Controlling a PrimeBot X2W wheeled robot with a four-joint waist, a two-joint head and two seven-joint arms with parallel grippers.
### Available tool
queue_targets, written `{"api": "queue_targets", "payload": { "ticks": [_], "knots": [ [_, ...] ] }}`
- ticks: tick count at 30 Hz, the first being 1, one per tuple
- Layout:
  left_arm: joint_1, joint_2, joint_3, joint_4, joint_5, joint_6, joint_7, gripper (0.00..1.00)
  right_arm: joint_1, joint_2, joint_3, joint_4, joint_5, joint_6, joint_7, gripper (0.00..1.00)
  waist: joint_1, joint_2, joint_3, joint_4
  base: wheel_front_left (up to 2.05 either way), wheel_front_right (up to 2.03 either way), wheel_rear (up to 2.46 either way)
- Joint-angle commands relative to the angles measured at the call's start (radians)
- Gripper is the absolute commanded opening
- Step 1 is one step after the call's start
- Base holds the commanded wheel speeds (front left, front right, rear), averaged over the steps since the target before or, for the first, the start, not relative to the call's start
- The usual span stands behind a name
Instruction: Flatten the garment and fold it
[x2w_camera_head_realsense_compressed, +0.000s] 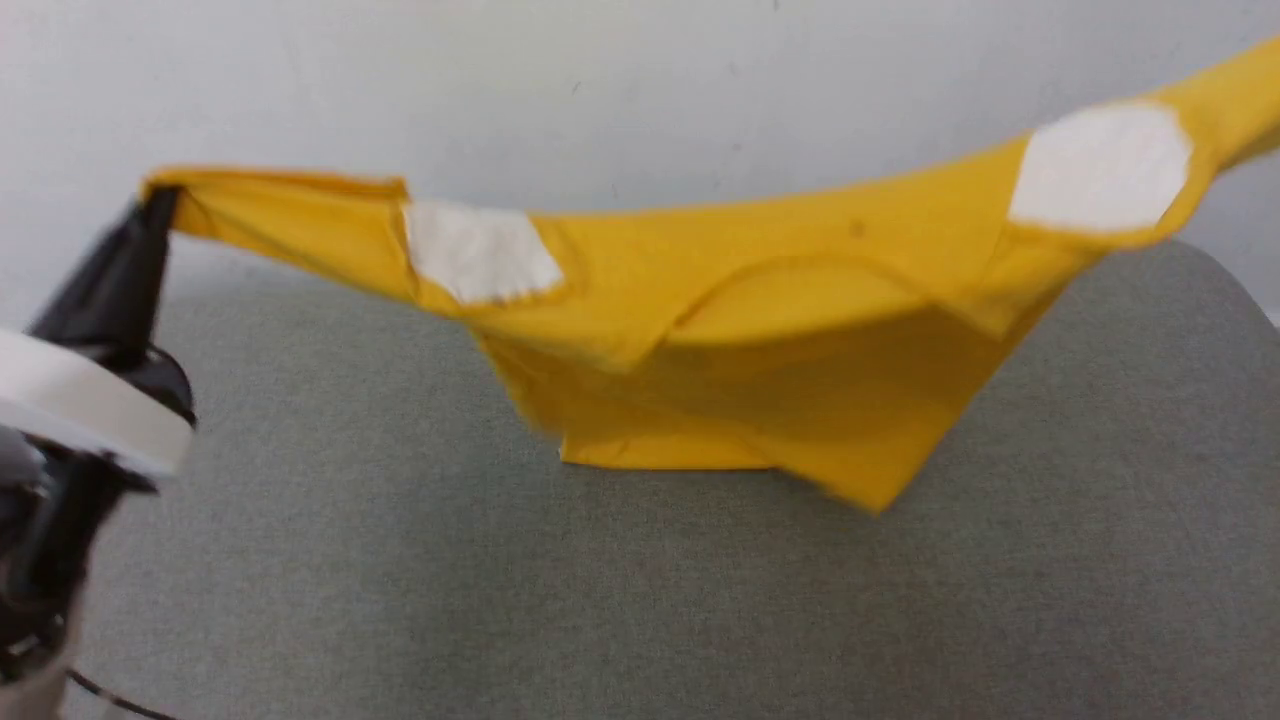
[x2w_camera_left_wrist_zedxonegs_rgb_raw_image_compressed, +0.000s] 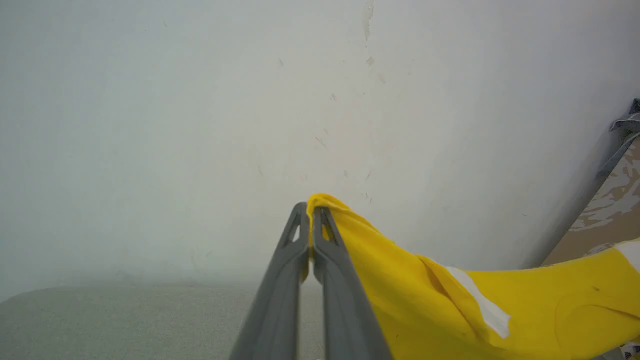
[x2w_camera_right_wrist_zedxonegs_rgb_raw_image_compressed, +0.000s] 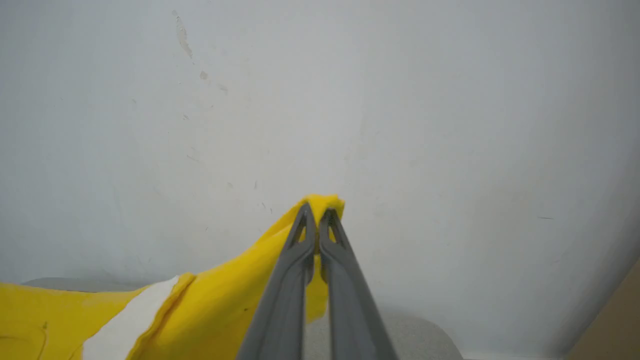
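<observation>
- Wall (x2w_camera_head_realsense_compressed: 640, 80): white, scuffed, behind the whole work area.
- Grey fabric-covered surface (x2w_camera_head_realsense_compressed: 640, 620): flat, with a rounded far-right corner, running back to the wall.
- Garment (x2w_camera_head_realsense_compressed: 780, 330): mustard-yellow T-shirt, held up above the grey surface and stretched sideways between the two grippers. The top edge sags in the middle and rises toward the right. The body hangs down in a doubled fold, its lowest corner pointing at the surface. Whether that corner touches cannot be told. A curved neckline seam shows near the centre.
- Left gripper (x2w_camera_left_wrist_zedxonegs_rgb_raw_image_compressed: 310, 212): two grey fingers pressed together, pinching the shirt's left end at the tips, with yellow cloth bunched over them. In the head view it stands at the left edge, raised off the surface.
- Right gripper (x2w_camera_right_wrist_zedxonegs_rgb_raw_image_compressed: 318, 212): fingers pressed together, pinching the shirt's right end, with cloth poking out past the tips.
- Right white patch (x2w_camera_head_realsense_compressed: 1100, 165): rounded, printed near the shirt's raised right end.
- Left white patch (x2w_camera_head_realsense_compressed: 480, 250): roughly square, just beside the left sleeve seam.
</observation>
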Motion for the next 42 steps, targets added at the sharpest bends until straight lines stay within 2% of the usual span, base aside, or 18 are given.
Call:
{"api": "queue_targets", "payload": {
  "ticks": [1, 5, 12, 20, 25, 35, 42],
  "knots": [
    [-0.037, 0.012, 0.014, -0.010, 0.001, 0.002, 0.008, 0.00, -0.046, -0.018, 0.006, 0.012, 0.006, -0.001, -0.003, 0.00, 0.0001, 0.0000, 0.000, 0.000, 0.00, 0.00, 0.00],
    [-0.127, 0.039, 0.046, -0.021, -0.007, 0.008, 0.024, 0.00, -0.165, -0.073, 0.039, 0.062, 0.005, -0.001, -0.018, 0.00, 0.0001, 0.0000, 0.003, 0.000, 0.00, 0.00, 0.00],
    [-0.278, 0.073, 0.071, -0.001, 0.005, 0.015, 0.030, 0.00, -0.313, -0.133, 0.130, 0.140, 0.001, -0.001, -0.063, 0.00, 0.0001, 0.0000, 0.056, -0.003, 0.00, 0.00, 0.00],
    [-0.517, 0.074, 0.006, 0.160, 0.044, -0.025, 0.015, 0.00, -0.481, -0.157, 0.243, 0.280, -0.036, -0.001, -0.170, 0.00, 0.0001, 0.0000, 0.207, -0.009, 0.00, 0.00, 0.00],
    [-0.693, 0.063, -0.062, 0.343, 0.081, -0.075, 0.009, 0.00, -0.633, -0.136, 0.310, 0.439, -0.087, -0.001, -0.287, 0.00, 0.0001, 0.0000, 0.321, -0.026, 0.00, 0.00, 0.00],
    [-1.067, -0.012, -0.090, 0.668, 0.160, -0.134, -0.171, 0.00, -0.961, -0.052, 0.366, 0.764, -0.213, -0.001, -0.553, 0.00, 0.0001, 0.0000, 0.480, -0.033, 0.00, 0.00, 0.00],
    [-1.162, -0.048, -0.110, 0.771, 0.175, -0.172, -0.243, 0.00, -1.063, 0.001, 0.394, 0.910, -0.233, -0.001, -0.671, 0.00, 0.0001, 0.0000, 0.539, -0.021, 0.00, 0.00, 0.00]
  ]
}}
